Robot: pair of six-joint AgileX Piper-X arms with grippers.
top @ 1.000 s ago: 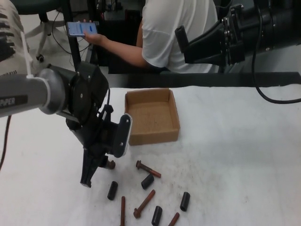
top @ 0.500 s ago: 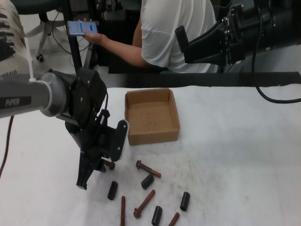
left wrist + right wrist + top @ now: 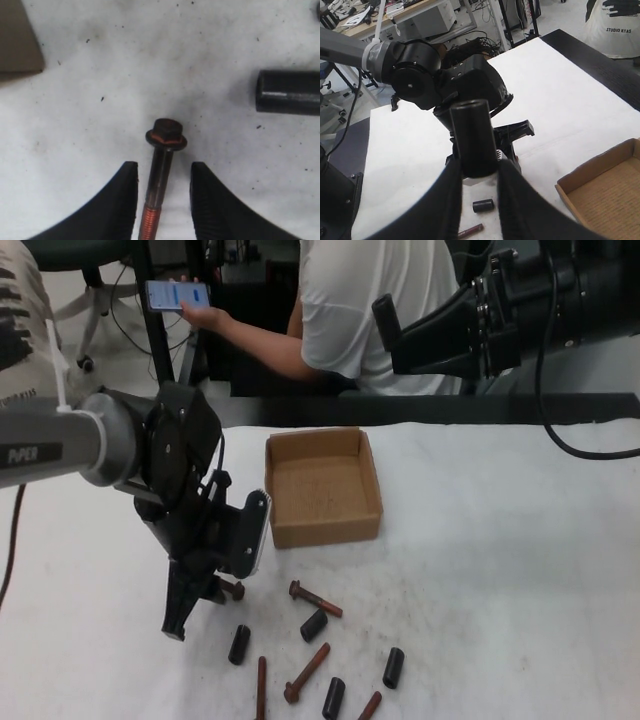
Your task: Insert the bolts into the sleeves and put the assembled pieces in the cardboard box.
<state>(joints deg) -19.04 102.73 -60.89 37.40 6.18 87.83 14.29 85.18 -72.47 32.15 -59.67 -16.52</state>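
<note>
Now the left gripper [image 3: 164, 172] is hanging low over the bench [image 3: 500, 540], its fingers spread on either side of a bolt [image 3: 165, 137] lying flat near the cardboard box [image 3: 322, 532]. Since a second ago it has been edging slightly away from the box. The right gripper [image 3: 476, 172] is clamping a black sleeve [image 3: 471, 135] high above the bench. Pale lettering is showing on the left arm [image 3: 50, 450].
</note>
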